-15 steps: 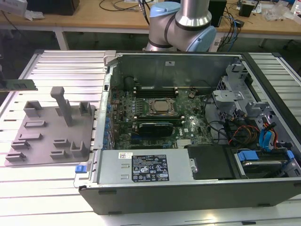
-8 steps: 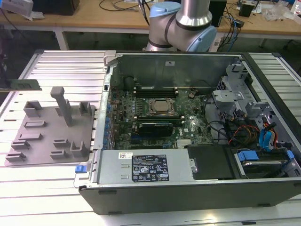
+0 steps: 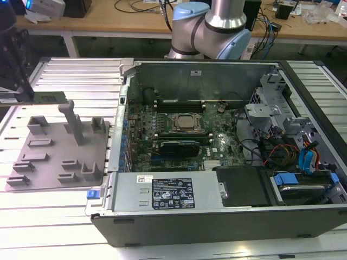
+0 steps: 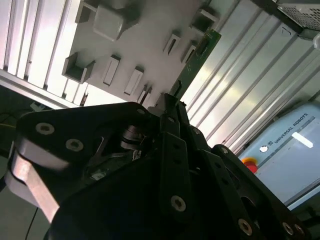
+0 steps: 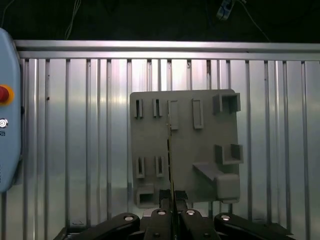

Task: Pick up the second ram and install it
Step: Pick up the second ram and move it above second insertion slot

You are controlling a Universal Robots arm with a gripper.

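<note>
The second ram (image 3: 51,98), a slim green stick, hangs level in the air above the far side of the grey tray (image 3: 54,162), at the exterior view's left. My gripper (image 3: 21,92) is shut on it. In the first wrist view the ram (image 5: 170,150) shows edge-on, running out from between the fingertips (image 5: 163,201) over the tray (image 5: 200,150). In the second wrist view its green board (image 4: 200,55) sticks out past the dark gripper (image 4: 170,107). The open computer case holds the motherboard (image 3: 184,135), with black memory slots (image 3: 179,101) beside the CPU socket (image 3: 186,122).
The tray carries upright grey blocks and a tall post (image 3: 73,122). Ribbed aluminium table (image 3: 65,73) lies around it. The case wall (image 3: 116,135) stands between tray and motherboard. Cables and drive bays (image 3: 287,146) crowd the case's right side. The arm's base (image 3: 209,30) stands behind the case.
</note>
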